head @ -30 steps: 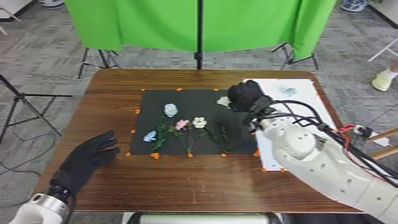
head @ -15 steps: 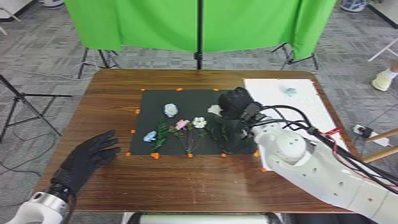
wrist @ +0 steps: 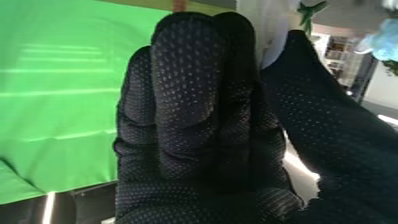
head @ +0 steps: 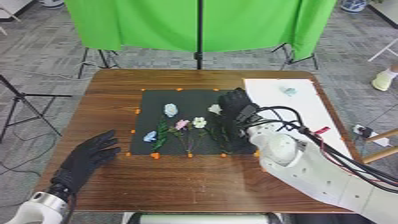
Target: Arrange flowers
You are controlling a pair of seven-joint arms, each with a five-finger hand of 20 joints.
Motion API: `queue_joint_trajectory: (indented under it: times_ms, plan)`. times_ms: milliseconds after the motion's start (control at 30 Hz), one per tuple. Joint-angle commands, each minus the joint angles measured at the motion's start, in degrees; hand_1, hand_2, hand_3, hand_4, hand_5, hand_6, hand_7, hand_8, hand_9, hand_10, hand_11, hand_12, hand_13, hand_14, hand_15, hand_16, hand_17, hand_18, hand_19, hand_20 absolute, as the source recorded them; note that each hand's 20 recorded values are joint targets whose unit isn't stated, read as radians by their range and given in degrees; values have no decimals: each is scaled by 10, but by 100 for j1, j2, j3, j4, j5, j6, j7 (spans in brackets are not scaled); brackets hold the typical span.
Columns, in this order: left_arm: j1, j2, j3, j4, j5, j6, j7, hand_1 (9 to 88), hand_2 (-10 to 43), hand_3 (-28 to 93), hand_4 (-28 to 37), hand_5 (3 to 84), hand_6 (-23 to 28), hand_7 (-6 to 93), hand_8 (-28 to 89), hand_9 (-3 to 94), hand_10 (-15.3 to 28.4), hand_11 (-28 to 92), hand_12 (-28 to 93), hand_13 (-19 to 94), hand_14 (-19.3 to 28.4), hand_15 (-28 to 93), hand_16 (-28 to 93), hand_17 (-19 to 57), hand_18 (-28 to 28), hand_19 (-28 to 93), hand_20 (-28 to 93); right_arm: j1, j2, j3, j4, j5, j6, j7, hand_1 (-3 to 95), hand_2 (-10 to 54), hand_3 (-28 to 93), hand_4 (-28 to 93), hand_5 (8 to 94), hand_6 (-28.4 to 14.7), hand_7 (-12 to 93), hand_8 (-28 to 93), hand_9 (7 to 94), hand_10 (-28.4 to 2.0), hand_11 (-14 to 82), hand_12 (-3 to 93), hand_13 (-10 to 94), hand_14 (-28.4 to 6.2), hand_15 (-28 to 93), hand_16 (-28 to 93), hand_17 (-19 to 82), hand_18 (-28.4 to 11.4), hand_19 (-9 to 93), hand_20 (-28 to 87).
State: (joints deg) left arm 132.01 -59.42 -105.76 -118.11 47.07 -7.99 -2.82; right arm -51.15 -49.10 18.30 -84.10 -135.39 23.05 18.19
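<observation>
Fingers (wrist: 187, 75) of the right hand (head: 233, 106) are curled shut, just right of the farther white flower (head: 215, 109) on the black mat (head: 191, 94). Its stem seems to point robotward; the relaxed, open left hand (head: 87, 154) lies well apart.

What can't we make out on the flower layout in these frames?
Head view: whether the black-gloved right hand touches the small white flower beside it; the glove hides it.
Head view: the part of the black square mat under that hand; covered.
Head view: petals of the pale blue bloom; too small.
Right wrist view: rest of a light blue flower; cut by the edge.
</observation>
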Motion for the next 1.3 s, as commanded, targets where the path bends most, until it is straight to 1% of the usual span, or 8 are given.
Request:
queue_joint_trajectory:
  times_ms: [33, 367, 500, 600, 900, 1067, 1167, 1300]
  plan:
    - [139, -26, 112, 185, 40, -27, -166, 240, 8, 697, -283, 314, 54, 171, -103, 271, 119, 229, 137, 212, 136, 469, -45, -116, 207, 528, 29, -24, 63, 265, 7, -167, -326, -363, 479, -95, 816, -283, 715, 31, 446, -121, 877, -28, 179, 436, 861, 12, 426, 306, 347, -129, 745, 299]
    - [161, -34, 111, 164, 40, -5, -161, 240, 8, 698, -283, 313, 54, 171, -104, 271, 119, 226, 138, 213, 136, 469, -46, -116, 207, 528, 29, -261, 167, 593, -234, -446, -888, -797, 392, -95, 796, -283, 660, 39, 448, -136, 805, -32, 207, 380, 798, 6, 443, 275, 304, -137, 719, 325]
    - [185, -47, 96, 155, 36, 27, -146, 241, 9, 696, -283, 314, 54, 170, -103, 272, 119, 227, 139, 213, 135, 468, -47, -116, 207, 528, 29, -366, 222, 750, -286, -427, -890, -927, 334, -95, 828, -283, 646, 45, 398, -127, 749, -45, 309, 287, 775, 0, 463, 231, 290, -139, 706, 346]
    - [181, -61, 95, 158, 37, 27, -147, 241, 9, 697, -283, 314, 54, 170, -103, 271, 118, 227, 139, 213, 135, 468, -46, -117, 207, 528, 29, -498, 293, 977, -374, -297, -865, -1061, 284, -95, 869, -283, 652, 52, 365, -209, 726, -55, 365, 223, 770, -3, 465, 226, 286, -141, 702, 355]
    - [219, -98, 80, 141, 46, 44, -110, 240, 9, 697, -283, 314, 55, 171, -103, 271, 119, 228, 138, 212, 135, 468, -46, -117, 207, 528, 29, -751, 577, 1720, -486, 777, -423, -1287, 128, -95, 875, -283, 547, 7, 327, -214, 608, -91, 367, 220, 682, -40, 489, 217, 241, -170, 693, 374]
    - [220, -102, 80, 138, 42, 56, -114, 240, 9, 697, -283, 314, 55, 170, -104, 271, 119, 229, 138, 212, 135, 469, -46, -117, 207, 528, 29, -550, 794, 1828, -289, 1163, -614, -723, 96, -51, 887, -280, 450, -24, 291, -188, 487, -114, 386, 220, 572, -74, 511, 189, 229, -196, 644, 356]
    - [246, -96, 71, 125, 40, 67, -109, 240, 9, 697, -283, 314, 55, 171, -103, 271, 119, 229, 138, 212, 135, 469, -46, -117, 207, 528, 29, -512, 938, 1996, -219, 1041, -1142, -287, 112, -43, 916, -267, 362, -23, 286, -182, 380, -113, 330, 208, 441, -98, 425, 160, 205, -206, 587, 303]
    - [239, -77, 62, 129, 41, 59, -119, 240, 9, 699, -283, 314, 54, 171, -103, 271, 119, 230, 138, 212, 135, 469, -46, -117, 207, 528, 29, -451, 1094, 2119, -143, 1031, -2039, 290, 138, -49, 931, -256, 234, -33, 204, -132, 227, -120, 95, 212, 209, -131, 132, 191, 116, -212, 438, 167]
